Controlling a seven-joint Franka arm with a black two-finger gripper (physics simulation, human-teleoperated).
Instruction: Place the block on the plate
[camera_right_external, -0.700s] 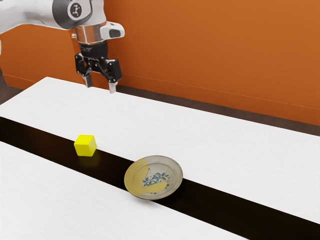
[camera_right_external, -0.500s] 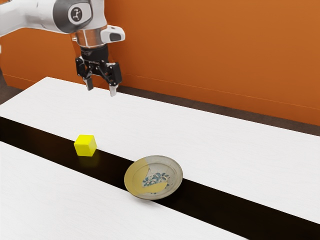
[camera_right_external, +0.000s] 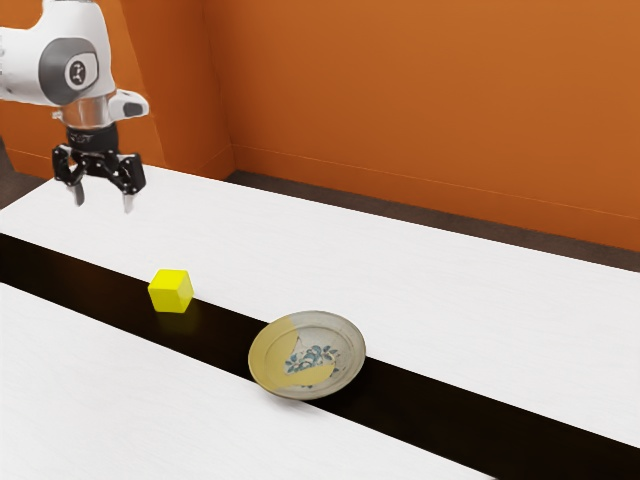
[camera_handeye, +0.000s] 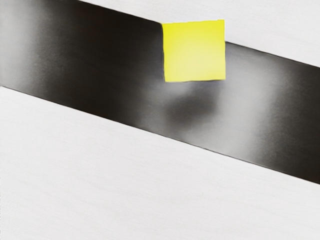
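One yellow block (camera_right_external: 171, 291) sits on the dark stripe (camera_right_external: 450, 410) that runs across your white surface (camera_right_external: 400, 270) in the exterior view. A round plate (camera_right_external: 307, 355) is near it, toward the exterior view's right, and the two do not touch. The plate is grayish, with blue-green flowers in the middle and yellow patches on one side and across the flowers. Most of it is on the stripe, and its far rim reaches past the stripe's edge in this view. The block is on the stripe, so you do not have it on the plate yet. Your gripper (camera_right_external: 103, 201) hangs in the air, pointing down, up and toward the exterior view's left from the block. Its jaws are wide apart. The white and gray arm (camera_right_external: 75, 60) comes in from the exterior view's left. Behind the surface you can see an orange wall (camera_right_external: 400, 100) and a bit of dark floor (camera_right_external: 350, 205).

In the wrist view, you look down on the block. Its top looks like a bright yellow square, close to one long edge of the stripe. You can see a dark smudge (camera_handeye: 192, 107) just beside the block and pale shiny spots (camera_handeye: 250, 115) on the stripe. The white surface shows on both sides of the stripe.
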